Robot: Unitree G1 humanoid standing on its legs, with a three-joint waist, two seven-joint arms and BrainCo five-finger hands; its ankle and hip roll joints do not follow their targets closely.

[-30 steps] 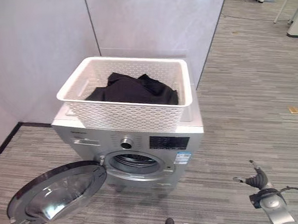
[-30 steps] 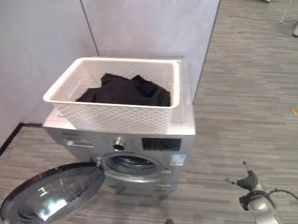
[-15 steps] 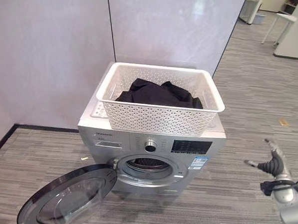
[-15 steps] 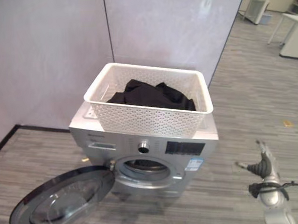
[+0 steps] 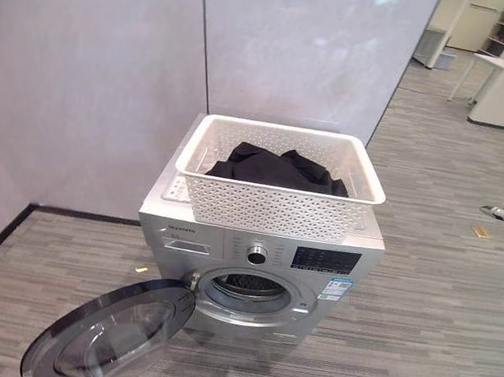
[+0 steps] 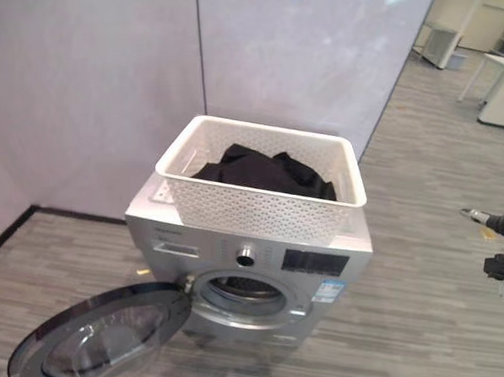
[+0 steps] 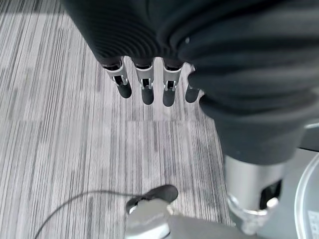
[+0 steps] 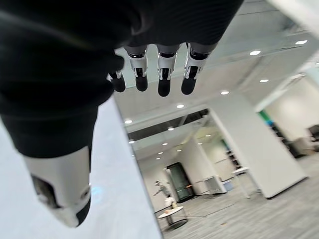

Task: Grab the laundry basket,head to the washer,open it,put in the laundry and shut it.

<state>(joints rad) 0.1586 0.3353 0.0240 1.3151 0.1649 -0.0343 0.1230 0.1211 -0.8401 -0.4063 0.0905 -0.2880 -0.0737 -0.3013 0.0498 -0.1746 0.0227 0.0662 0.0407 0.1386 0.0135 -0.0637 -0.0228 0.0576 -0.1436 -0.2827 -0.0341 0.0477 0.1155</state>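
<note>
Door (image 5: 108, 344) swung wide, basket (image 5: 280, 200) atop the washer (image 5: 264, 264): the left (image 7: 144, 84) hand hangs empty, the right (image 8: 159, 74) rises empty, both with spread fingers, the black laundry (image 5: 276, 166) apparently next to load.

An open-plan office or lab hall is suggested: grey plank flooring (image 5: 440, 229), tall partition panels (image 5: 312, 50) at twelve o'clock, white desks (image 5: 492, 58) at two o'clock, recessed ceiling lights (image 8: 180, 106).

Both hands (image 7: 209, 59) wear dark ribbed covers; silver fingers (image 8: 164, 74) end dark-tipped.
</note>
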